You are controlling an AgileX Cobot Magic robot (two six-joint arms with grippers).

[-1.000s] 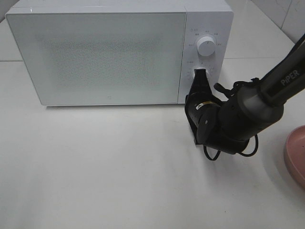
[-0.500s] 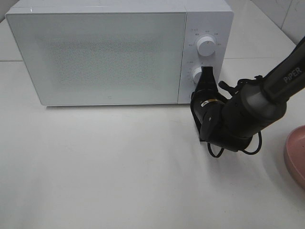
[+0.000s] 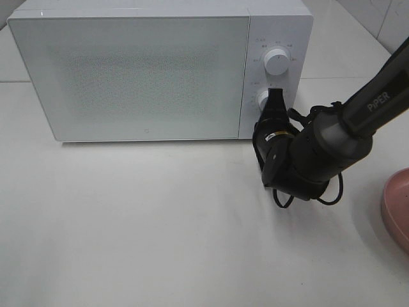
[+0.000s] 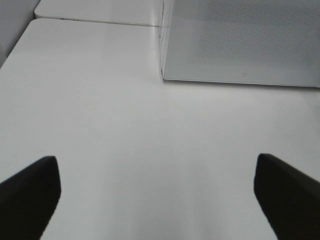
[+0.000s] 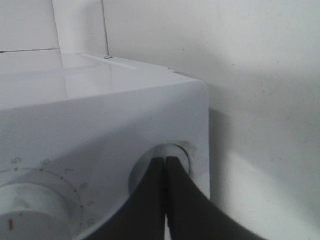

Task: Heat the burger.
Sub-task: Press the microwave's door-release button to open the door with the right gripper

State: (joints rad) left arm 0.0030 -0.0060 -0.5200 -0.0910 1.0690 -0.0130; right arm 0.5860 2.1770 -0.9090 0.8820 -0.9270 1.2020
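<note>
Burger: not in view. The microwave [image 3: 147,77] door is shut and frosted, so I cannot tell whether it sits inside.

Right end effector [image 3: 276,97]: fingers together, tips at the lower knob [image 3: 262,99] on the right panel, seemingly touching it. This is the nearer arm, and nothing blocks it.

Upper knob [image 3: 277,62]: just beyond.

Left end effector [image 4: 157,200]: fingers apart, holding nothing, over the desk [image 3: 160,224] near the microwave's left.

Pink plate [image 3: 397,204]: at the right edge.

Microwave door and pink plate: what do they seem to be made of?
Microwave door: probably glass or glossy plastic; a fine dotted mesh shows through its pale sheen. Pink plate: smooth, evenly coloured raised rim, likely plastic or glazed ceramic; only its edge shows.
</note>
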